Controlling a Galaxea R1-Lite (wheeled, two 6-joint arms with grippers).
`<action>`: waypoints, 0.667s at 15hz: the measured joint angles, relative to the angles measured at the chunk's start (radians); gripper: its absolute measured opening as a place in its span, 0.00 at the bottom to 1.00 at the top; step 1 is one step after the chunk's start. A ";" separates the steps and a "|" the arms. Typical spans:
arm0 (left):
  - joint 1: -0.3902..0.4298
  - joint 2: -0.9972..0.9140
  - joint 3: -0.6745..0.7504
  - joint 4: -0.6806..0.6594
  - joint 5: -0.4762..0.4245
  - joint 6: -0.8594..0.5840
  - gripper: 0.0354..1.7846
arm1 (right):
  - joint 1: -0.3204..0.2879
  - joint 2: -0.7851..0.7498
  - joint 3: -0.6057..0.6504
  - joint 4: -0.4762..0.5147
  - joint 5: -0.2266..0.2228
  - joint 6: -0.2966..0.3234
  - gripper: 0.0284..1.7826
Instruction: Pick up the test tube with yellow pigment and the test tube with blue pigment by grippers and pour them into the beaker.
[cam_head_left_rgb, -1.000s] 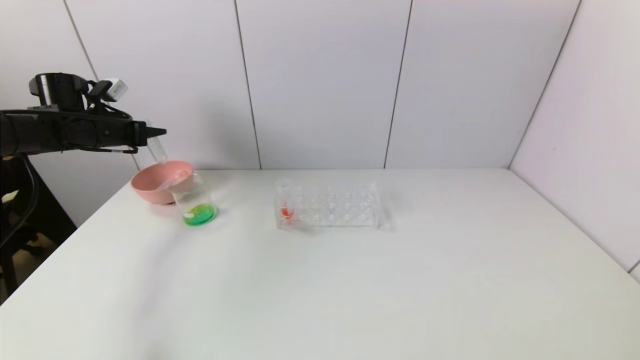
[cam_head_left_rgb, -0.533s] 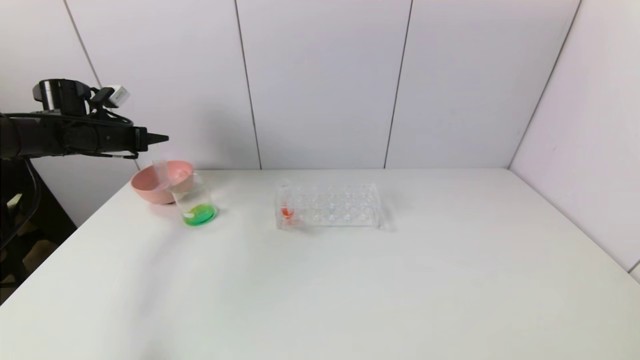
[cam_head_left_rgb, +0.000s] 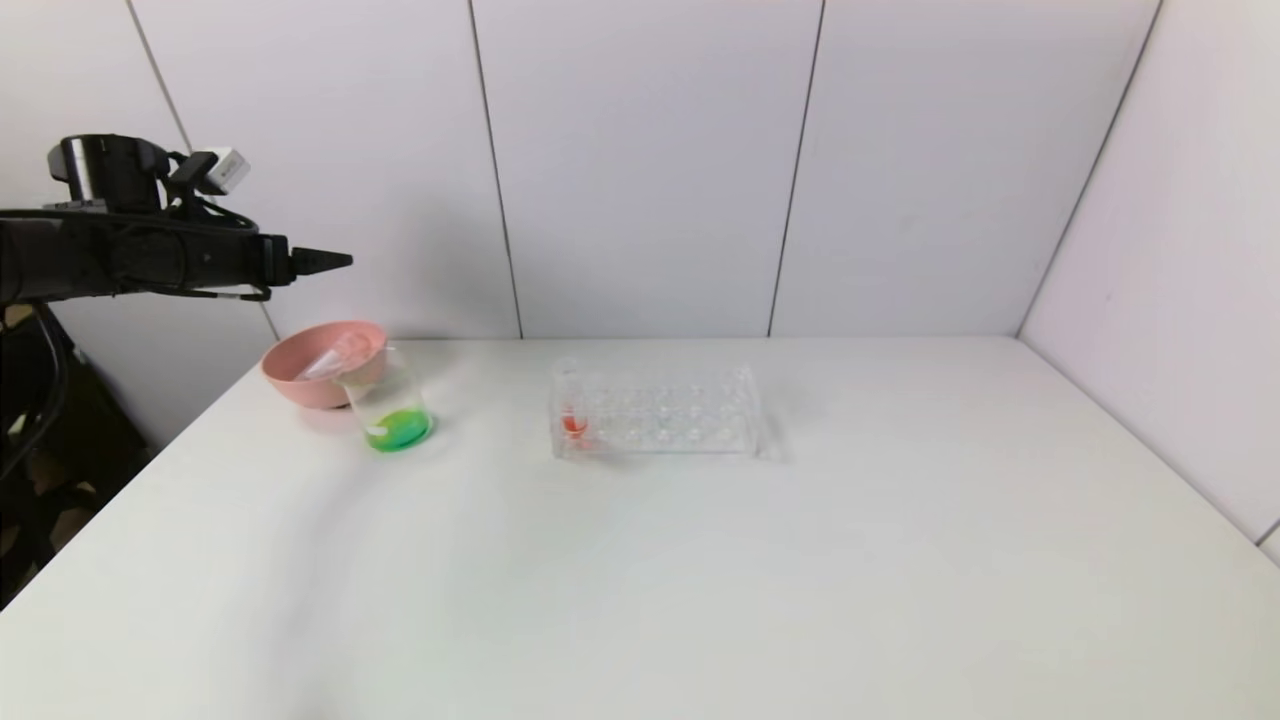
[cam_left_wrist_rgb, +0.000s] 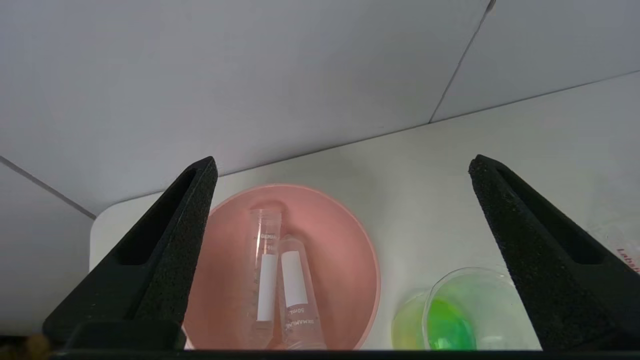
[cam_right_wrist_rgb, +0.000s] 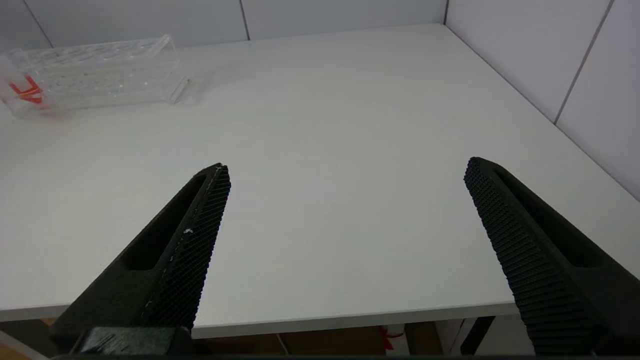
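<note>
Two emptied test tubes (cam_left_wrist_rgb: 277, 285) lie side by side in the pink bowl (cam_left_wrist_rgb: 350, 260) near the worktop's (cam_head_left_rgb: 700, 560) far left corner. Both now look clear, so I cannot tell which was the test tube with yellow pigment and which the test tube with blue pigment. The beaker (cam_head_left_rgb: 392, 405) stands touching or just in front of the bowl, on the side toward the near edge, with green liquid at its bottom. From that, I judge both pours done and the tubes discarded.

The left gripper (cam_left_wrist_rgb: 340, 165) hangs above the bowl, spread wide with nothing between its fingers. The right gripper (cam_right_wrist_rgb: 345, 170) is over the near right part of the worktop, also wide open and empty, and does not show in the head view. The clear tube rack (cam_head_left_rgb: 655, 410) sits toward the middle of the far edge, with one tube of orange-red liquid (cam_head_left_rgb: 571, 405) in its left end.

The risks from here are small, in my view. If the left arm descends or swings toward the near edge while pulling away, a finger could catch the bowl rim or tip the beaker, which stands close beneath it, and spill the green mix. A tube resting near the bowl's rim might roll out if the bowl is knocked.
</note>
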 joint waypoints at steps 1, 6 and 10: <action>-0.001 -0.029 -0.002 0.005 -0.001 -0.003 1.00 | 0.000 0.000 0.000 0.000 0.000 0.000 0.96; -0.010 -0.274 0.034 0.018 -0.019 -0.064 1.00 | 0.000 0.000 0.000 0.000 0.000 0.000 0.96; -0.020 -0.646 0.175 0.024 -0.066 -0.181 1.00 | 0.000 0.000 0.000 0.000 0.000 0.000 0.96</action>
